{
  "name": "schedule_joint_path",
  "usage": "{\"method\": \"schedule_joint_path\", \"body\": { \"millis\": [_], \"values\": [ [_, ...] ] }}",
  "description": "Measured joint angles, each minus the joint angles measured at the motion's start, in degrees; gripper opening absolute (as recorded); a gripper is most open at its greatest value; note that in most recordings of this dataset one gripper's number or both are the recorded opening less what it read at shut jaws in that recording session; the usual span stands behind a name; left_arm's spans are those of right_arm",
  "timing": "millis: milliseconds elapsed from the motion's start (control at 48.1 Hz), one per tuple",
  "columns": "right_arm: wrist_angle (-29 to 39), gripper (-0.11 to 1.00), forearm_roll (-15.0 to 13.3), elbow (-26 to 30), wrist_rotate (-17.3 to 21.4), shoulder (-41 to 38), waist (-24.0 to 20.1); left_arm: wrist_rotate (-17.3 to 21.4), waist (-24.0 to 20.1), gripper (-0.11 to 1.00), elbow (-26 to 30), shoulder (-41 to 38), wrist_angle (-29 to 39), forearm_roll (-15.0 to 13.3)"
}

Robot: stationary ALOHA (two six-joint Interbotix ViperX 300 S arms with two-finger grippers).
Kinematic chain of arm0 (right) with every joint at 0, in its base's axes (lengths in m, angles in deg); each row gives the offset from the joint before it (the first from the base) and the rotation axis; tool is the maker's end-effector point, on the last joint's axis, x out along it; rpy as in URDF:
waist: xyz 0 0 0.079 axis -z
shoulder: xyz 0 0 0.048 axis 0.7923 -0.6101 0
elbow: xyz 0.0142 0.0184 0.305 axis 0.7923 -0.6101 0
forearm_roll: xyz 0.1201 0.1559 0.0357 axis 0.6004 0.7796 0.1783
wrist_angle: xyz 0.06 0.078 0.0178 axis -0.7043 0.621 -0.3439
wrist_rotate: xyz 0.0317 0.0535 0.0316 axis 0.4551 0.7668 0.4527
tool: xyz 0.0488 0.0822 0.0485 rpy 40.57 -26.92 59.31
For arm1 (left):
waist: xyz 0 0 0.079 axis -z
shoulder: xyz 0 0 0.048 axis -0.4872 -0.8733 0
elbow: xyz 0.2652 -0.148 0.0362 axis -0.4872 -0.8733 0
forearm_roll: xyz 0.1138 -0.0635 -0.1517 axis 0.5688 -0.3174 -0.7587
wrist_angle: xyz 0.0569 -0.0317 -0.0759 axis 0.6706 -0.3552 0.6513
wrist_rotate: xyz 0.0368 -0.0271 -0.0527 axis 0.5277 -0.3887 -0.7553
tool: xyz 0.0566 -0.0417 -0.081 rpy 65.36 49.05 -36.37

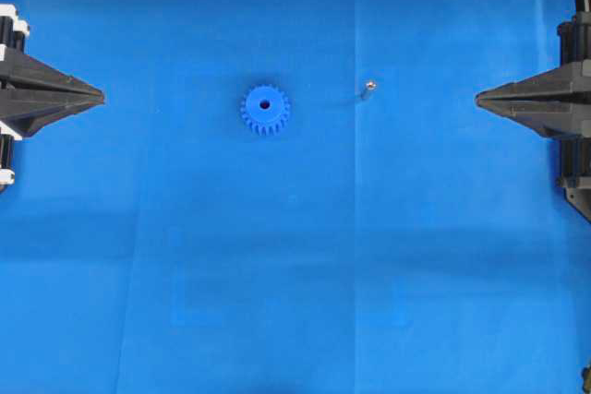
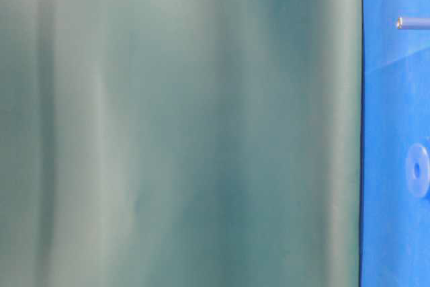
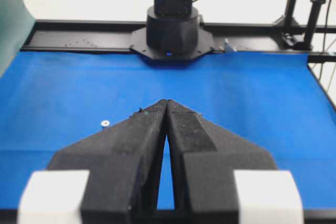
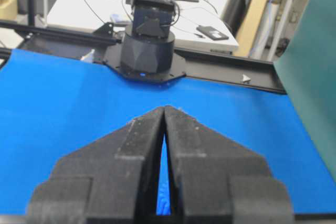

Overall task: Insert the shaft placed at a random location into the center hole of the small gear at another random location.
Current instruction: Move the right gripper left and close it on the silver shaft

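Nothing of the insertion is done yet, judging by how things lie. Seen from overhead, the gear [image 1: 265, 110] sits flat on the blue mat [image 1: 295, 302] with its hole [image 1: 265, 105] empty and facing up. The shaft [image 1: 368, 87] stands apart from the gear, to its right and a little further up the view, touching neither the gear nor any finger. The left gripper [image 1: 100, 96] waits well left of the gear, its fingers pressed together at the tips and holding nothing; the left wrist view shows the same. The right gripper [image 1: 478, 99] sits well right of the shaft, likewise pinched closed and empty. Everything remains: reaching the shaft, grasping it, carrying it over the gear, and lowering it into the hole.
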State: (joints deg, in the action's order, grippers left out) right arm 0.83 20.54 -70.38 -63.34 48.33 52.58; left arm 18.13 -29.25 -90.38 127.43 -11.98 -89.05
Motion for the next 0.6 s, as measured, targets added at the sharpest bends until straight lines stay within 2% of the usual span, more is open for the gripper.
{"method": "schedule_joint_path", "body": {
  "millis": [125, 395, 499, 603],
  "values": [
    [0.97, -0.06, 0.00, 0.09, -0.70, -0.62, 0.26, -0.70, 0.53, 0.00, 0.00, 0.00, 1.41, 0.00],
    [0.44, -0.03, 0.09, 0.26, 0.00, -9.32, 4.04, -0.88, 0.62, 0.00, 0.00, -0.18, 1.58, 0.00],
    [-2.02, 0.06, 0.35, 0.26, 0.00, -13.89, 5.80, -0.88, 0.62, 0.00, 0.00, -0.18, 1.67, 0.00],
    [-5.27, 0.27, 1.32, 0.35, 0.09, -19.60, 7.56, -0.88, 0.62, 0.00, -0.18, -0.18, 1.67, 0.09]
  ]
}}
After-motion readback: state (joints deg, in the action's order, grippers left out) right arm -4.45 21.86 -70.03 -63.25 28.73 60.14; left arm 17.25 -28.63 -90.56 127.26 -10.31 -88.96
